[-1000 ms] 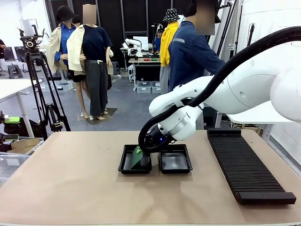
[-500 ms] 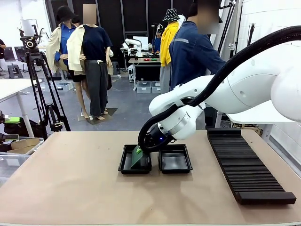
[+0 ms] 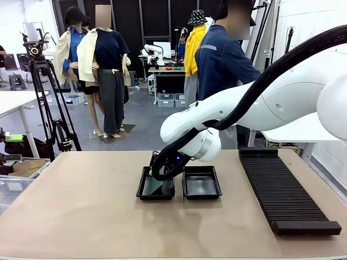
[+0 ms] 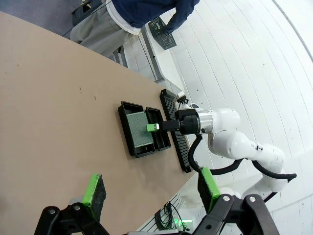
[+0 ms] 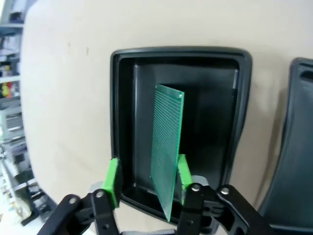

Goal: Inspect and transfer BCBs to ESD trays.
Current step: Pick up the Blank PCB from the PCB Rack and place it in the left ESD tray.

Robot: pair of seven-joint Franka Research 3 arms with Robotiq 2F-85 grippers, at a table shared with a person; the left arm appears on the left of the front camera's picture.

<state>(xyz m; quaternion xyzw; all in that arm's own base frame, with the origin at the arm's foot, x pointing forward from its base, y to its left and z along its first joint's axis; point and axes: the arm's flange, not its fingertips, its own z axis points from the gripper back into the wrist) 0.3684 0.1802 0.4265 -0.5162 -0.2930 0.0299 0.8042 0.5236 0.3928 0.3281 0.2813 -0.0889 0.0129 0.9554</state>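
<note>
Right claw (image 5: 147, 177) lower than before, pads spread; BCB (image 5: 167, 142) leans tilted inside left ESD tray (image 5: 115, 98).

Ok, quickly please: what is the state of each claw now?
Left claw: open, holding nothing.
Right claw: open; the BCB stands tilted within it, not pinched, over the ESD tray.

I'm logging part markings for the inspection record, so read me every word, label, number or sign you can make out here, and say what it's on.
No text can be read in these pictures.
BCB: plain green dot grid, no print visible.
ESD trays: glossy black, no label visible.
Ribbed black rack: no marking visible.
Things in the room beyond the table: too small and blurred to read.
</note>
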